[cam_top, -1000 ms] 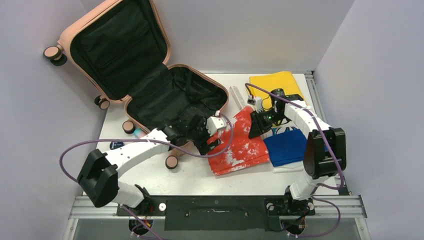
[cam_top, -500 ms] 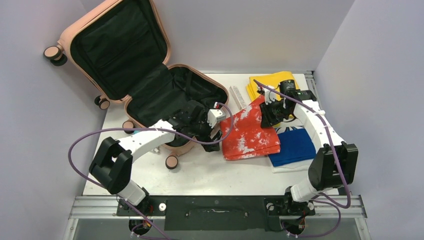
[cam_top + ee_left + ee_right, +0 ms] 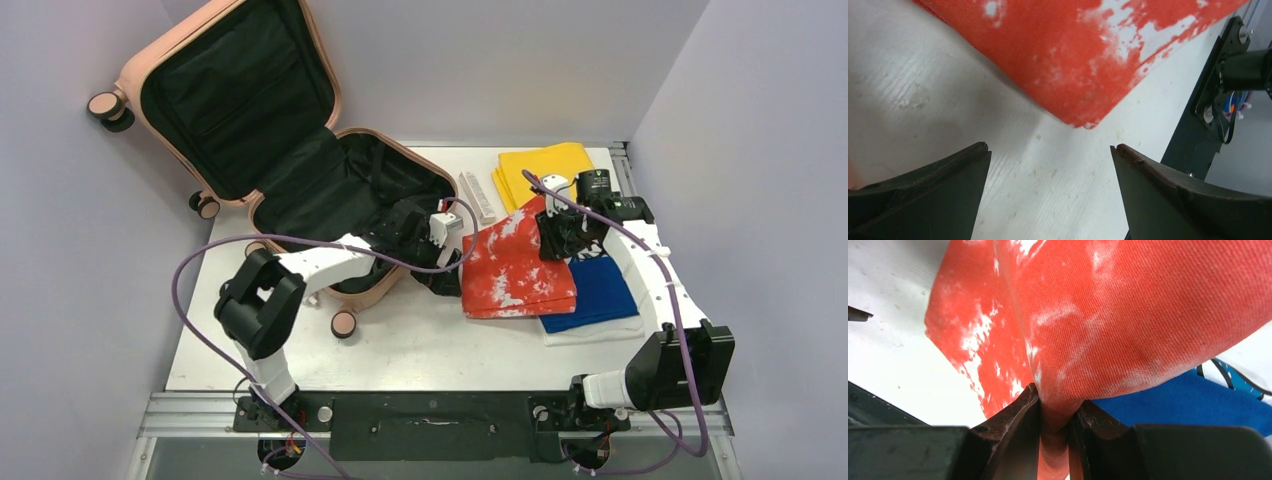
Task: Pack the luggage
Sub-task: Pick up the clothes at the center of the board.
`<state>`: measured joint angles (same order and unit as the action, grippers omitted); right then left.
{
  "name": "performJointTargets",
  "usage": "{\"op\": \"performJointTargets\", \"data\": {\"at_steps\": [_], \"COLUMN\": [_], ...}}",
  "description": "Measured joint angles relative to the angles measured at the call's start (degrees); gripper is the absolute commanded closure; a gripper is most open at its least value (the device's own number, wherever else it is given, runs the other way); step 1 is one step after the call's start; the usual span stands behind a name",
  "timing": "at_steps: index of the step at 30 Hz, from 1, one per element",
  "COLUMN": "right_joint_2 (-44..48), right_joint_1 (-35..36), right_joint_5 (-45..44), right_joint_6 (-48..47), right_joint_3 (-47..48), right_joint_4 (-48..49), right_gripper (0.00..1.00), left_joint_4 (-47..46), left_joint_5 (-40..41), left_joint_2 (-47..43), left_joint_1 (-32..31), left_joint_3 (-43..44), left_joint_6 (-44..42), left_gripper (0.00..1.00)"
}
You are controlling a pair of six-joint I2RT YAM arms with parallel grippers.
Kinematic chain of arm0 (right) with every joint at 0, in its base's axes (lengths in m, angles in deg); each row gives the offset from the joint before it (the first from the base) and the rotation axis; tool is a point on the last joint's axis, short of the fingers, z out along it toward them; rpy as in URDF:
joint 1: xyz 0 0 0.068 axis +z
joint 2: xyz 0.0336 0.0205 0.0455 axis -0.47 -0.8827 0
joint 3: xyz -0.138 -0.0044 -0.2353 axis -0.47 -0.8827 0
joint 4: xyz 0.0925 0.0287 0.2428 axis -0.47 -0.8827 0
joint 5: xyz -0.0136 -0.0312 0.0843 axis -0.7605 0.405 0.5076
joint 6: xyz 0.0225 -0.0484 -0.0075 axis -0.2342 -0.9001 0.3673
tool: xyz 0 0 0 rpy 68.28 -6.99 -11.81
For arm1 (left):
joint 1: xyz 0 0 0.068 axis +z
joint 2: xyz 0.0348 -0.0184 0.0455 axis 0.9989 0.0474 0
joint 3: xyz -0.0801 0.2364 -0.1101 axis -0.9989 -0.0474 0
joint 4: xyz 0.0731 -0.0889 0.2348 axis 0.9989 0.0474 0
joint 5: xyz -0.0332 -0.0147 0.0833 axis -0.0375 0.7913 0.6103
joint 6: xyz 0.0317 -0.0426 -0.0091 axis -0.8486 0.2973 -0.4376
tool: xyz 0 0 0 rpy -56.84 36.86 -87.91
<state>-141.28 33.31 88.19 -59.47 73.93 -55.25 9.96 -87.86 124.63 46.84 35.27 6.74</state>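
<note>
Drags the red cloth (image 3: 515, 268) further right, pinched in the right gripper (image 3: 1054, 410). Follows with the left gripper (image 3: 1048, 150) spread wide beside its corner. Leaves the luggage (image 3: 133, 68) open upper left, lid cropped.

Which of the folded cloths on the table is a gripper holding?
The red cloth with white patches: the right gripper pinches its edge. The yellow cloth and the blue cloth are not gripped.

1 suitcase (image 3: 230, 100), upper left, w/ 4 wheels (image 3: 343, 323) showing. 4 folded cloths, right of centre: yellow cloth (image 3: 545, 165), red-white cloth (image 3: 515, 270), blue cloth (image 3: 600, 295), white cloth (image 3: 590, 334). 1 white ribbed strip (image 3: 476, 197) btwn suitcase & cloths. 2 robot arms (image 3: 320, 265).
</note>
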Motion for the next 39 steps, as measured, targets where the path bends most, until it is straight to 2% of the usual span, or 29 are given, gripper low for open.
{"op": "performJointTargets", "data": {"at_steps": [8, 13, 18, 24, 29, 39], "right_joint_2": [0.3, 0.3, 0.8, 1.1, 2.0, 4.1], "right_joint_1": [-2.2, -2.8, -3.1, -4.6, -4.6, -4.6], "right_joint_5": [-5.3, -8.4, -9.7, -7.1, -2.4, -0.5], "right_joint_6": [0.0, 0.0, -0.2, -0.7, -1.3, -1.2], "right_joint_3": [-6.0, -8.5, -10.1, -8.5, -2.3, -1.2], "right_joint_4": [3.6, 5.4, 6.8, 4.4, 0.2, -0.9], "right_gripper": [0.95, 0.95, 0.95, 0.95, 0.95, 0.95], "left_joint_4": [-8.9, -11.4, -14.7, -18.8, -23.3, -40.3], "left_joint_5": [-0.9, 0.0, 1.2, 2.6, 1.8, -2.1], "left_joint_2": [8.8, 14.6, 16.6, 17.7, 19.2, 22.2], "left_joint_1": [-1.1, -2.2, -2.2, -2.6, -2.9, -2.7], "left_joint_3": [2.2, 5.2, 6.8, 6.8, 6.8, 2.6], "left_joint_6": [8.1, 11.3, 14.5, 17.0, 18.5, 25.0], "left_gripper": [0.04, 0.04, 0.04, 0.04, 0.04, 0.03]}}
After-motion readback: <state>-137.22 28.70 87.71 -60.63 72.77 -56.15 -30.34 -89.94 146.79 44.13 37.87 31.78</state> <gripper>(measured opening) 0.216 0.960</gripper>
